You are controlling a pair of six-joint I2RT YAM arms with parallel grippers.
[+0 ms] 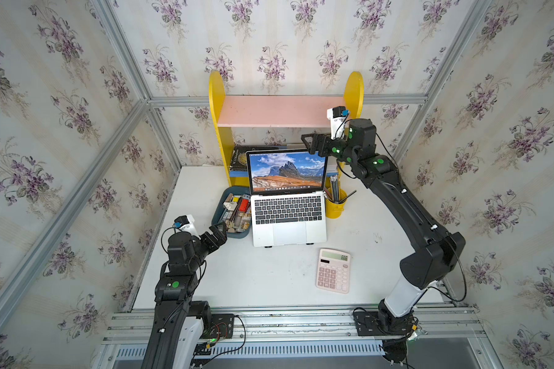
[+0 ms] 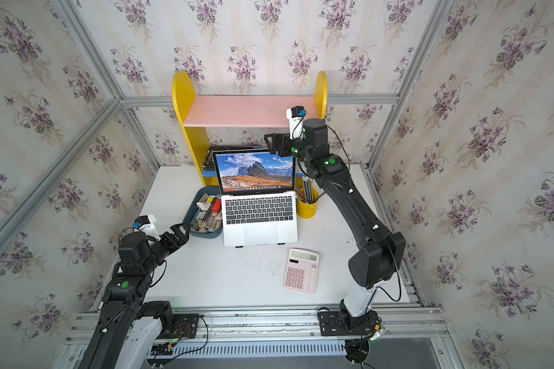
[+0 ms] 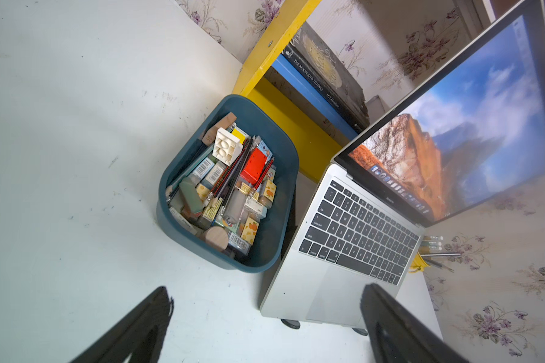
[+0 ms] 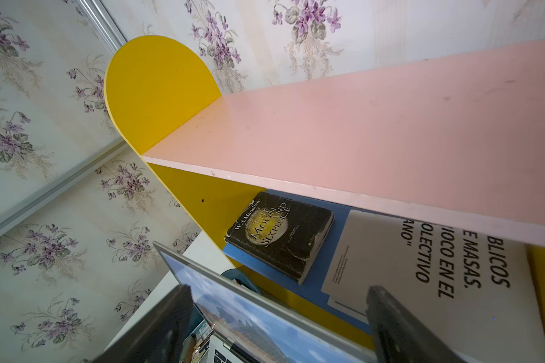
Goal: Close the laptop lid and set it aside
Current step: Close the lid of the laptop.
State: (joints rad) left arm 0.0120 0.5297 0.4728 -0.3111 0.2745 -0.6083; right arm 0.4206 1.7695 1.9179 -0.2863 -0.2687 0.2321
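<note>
Nearest the lens, our left hand [image 1: 217,232] hovers low over the tabletop [image 1: 237,281], fingers spread wide and gripping nothing. It is just off the front left corner of the laptop [image 1: 288,223] and beside the blue tray [image 3: 255,108]. We judge it sits there to steady the base, or to take the machine once it is shut.

The laptop stands open mid-tabletop, black feet [image 1: 267,246] peeking out under its front edge. It is hemmed in by the tray on its left, the yellow pencil cup [image 1: 335,209] on its right and the shelf [image 1: 275,111] behind.

Our right hand [image 1: 306,142] is up high at the far right corner of the laptop lid [image 1: 287,171], also spread and empty. The right wrist view shows the lid's top edge running between its fingers [image 4: 164,323], though we cannot tell whether they touch it. That height makes sense: a push at the top edge gives the most leverage to fold the lid forward. The lid is not yet lowered, so closing comes first. With the pink calculator [image 1: 333,271] lying near the front, the set-down spot needs care.
</note>
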